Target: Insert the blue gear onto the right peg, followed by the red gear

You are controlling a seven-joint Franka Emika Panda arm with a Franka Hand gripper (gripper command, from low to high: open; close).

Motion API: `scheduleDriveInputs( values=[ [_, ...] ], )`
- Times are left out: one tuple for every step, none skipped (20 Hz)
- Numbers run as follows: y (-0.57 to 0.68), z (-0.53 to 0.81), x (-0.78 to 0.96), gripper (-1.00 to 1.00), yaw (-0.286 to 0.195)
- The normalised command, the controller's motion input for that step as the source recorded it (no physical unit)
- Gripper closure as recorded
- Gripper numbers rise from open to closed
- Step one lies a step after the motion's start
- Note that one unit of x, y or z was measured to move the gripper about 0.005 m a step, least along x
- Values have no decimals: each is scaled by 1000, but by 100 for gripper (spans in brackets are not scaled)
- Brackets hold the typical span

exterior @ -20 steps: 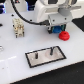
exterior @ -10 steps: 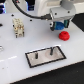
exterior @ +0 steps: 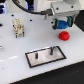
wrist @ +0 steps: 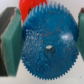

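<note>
In the exterior view my gripper (exterior: 63, 23) hangs above the white table, shut on the blue gear (exterior: 64, 23), which shows between its fingers. The red gear (exterior: 63, 36) lies flat on the table just below it. On the grey black-edged plate (exterior: 44, 59), two thin dark pegs stand upright. The right peg (exterior: 51, 50) is the one toward the exterior view's right. The wrist view is filled by the blue gear (wrist: 47, 46), held by its rim between the green pads (wrist: 10, 40), and a bit of the red gear (wrist: 27, 7) shows behind it.
A small white and tan block fixture (exterior: 18, 27) stands on the table toward the exterior view's left. The other peg (exterior: 36, 56) stands on the plate's left half. The white arm body (exterior: 52, 10) hangs over the far right of the table.
The gripper stays shut on the blue gear and has shifted only slightly above the red gear. Plate and red gear have not moved.
</note>
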Motion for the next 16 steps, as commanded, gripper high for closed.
scheduleDriveInputs(
  values=[
    [-292, 370, 703, 100, 0],
    [-294, 374, 711, 100, 0],
    [-286, 373, 736, 100, 0],
    [-280, 351, 758, 100, 0],
    [-289, 350, 756, 100, 0],
    [-298, 315, 782, 100, 0],
    [-295, 304, 797, 100, 0],
    [-281, 313, 796, 100, 0],
    [-278, 317, 799, 100, 0],
    [-278, 307, 795, 100, 0],
    [-280, 274, 797, 100, 0],
    [-287, 251, 797, 100, 0],
    [-288, 244, 800, 100, 0],
    [-293, 216, 793, 100, 0],
    [-316, 176, 775, 100, 0],
    [-327, 149, 750, 100, 0]
  ],
)
